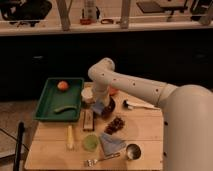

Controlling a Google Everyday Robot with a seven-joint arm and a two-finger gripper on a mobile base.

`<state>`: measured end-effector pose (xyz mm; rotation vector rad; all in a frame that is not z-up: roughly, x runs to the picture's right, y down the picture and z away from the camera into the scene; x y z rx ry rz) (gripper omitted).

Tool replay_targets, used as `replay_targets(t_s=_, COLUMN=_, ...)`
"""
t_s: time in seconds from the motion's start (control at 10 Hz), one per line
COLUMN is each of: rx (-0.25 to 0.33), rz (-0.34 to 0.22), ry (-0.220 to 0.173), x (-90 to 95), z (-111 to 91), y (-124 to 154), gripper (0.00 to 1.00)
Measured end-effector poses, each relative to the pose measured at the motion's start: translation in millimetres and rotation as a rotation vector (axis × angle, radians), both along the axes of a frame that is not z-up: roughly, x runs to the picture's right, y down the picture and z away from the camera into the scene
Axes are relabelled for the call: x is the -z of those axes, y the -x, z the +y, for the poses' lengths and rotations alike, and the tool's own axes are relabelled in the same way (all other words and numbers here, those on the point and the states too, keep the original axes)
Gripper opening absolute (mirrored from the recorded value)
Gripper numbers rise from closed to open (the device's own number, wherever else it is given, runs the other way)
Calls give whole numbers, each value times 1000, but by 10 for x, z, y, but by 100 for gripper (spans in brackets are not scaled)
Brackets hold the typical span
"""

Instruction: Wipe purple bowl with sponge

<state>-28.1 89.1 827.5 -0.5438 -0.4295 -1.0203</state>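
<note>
A green tray (46, 102) sat at the left edge of the wooden table (145, 130), holding an orange fruit (62, 85) near its back and a green pepper-like item (64, 108) toward its front. Just in front of the tray, a pale yellow object (70, 137), possibly a banana or corn, lay lengthwise on the table. Beside it was a small green cup (90, 142), and behind that a long tan-and-dark block (88, 119). A white cup (87, 94) stood near the tray's right rim.

The gripper (101, 100) was low over the table centre, directly at the purple bowl (108, 107), with the arm (135, 87) reaching in from the right. The sponge (98, 107), blue-grey, was at the gripper tip, on the bowl's left rim. Could not tell whether the fingers were pinching the sponge or only pressing on it. An orange bowl (114, 92) was partly hidden behind the arm.

Further right and forward: a dark cluster, perhaps grapes (115, 124), a folded grey-blue cloth (112, 143), a fork (101, 159), a metal cup (133, 151), and a white-handled utensil (139, 105).
</note>
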Motion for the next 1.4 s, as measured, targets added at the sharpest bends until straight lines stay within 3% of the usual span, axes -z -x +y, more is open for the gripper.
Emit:
replay_targets(t_s=0.2, rx=27, rz=17, ry=13, x=10, z=79, y=-126, gripper=0)
replay_targets(t_s=0.4, rx=11, rz=51, ry=14, x=-32, z=45, y=-375, gripper=0)
replay_targets(t_s=0.7, rx=-93, rz=99, ry=-2, x=-187, z=-288, y=-789, gripper=0)
replay_targets(t_s=1.0, rx=-126, rz=93, ry=-12, x=-293, z=-500, y=-712, gripper=0)
replay_targets(t_s=1.2, rx=-116, rz=64, ry=-20, x=-343, z=-599, y=-380, gripper=0)
replay_targets(t_s=1.4, rx=-92, rz=26, ry=-19, x=-334, z=-574, y=-86, gripper=0)
